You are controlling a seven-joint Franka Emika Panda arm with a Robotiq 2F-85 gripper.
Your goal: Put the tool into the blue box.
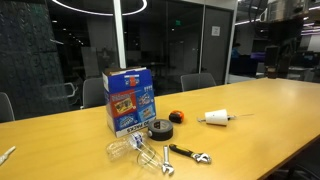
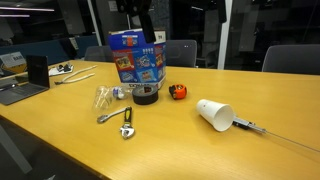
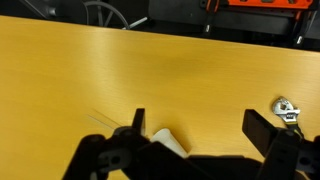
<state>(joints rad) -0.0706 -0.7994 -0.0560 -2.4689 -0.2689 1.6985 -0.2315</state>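
Looking down through the wrist view, we see the gripper (image 3: 195, 120) with its jaws spread wide and nothing between them, hanging over bare table (image 3: 120, 60). A white object (image 3: 170, 142) shows just beneath the jaws, and a small silver metal piece (image 3: 285, 108) lies off to one side; we cannot tell what it is.

In both exterior views the tool (image 1: 188, 153) lies flat on the table near the edge closest to the camera, untouched. Just beside it lies a short silver wrench (image 1: 166, 160), and clear plastic pieces (image 1: 122, 148) sit next to that. Further in from that edge is a black tape roll (image 1: 160, 129), and directly behind the roll the blue box (image 1: 128, 95) stands upright, well apart from the tool. A small orange item (image 1: 177, 117) sits near the roll. A white cup (image 1: 217, 118) lies on its side beyond that, toward the middle of the table.
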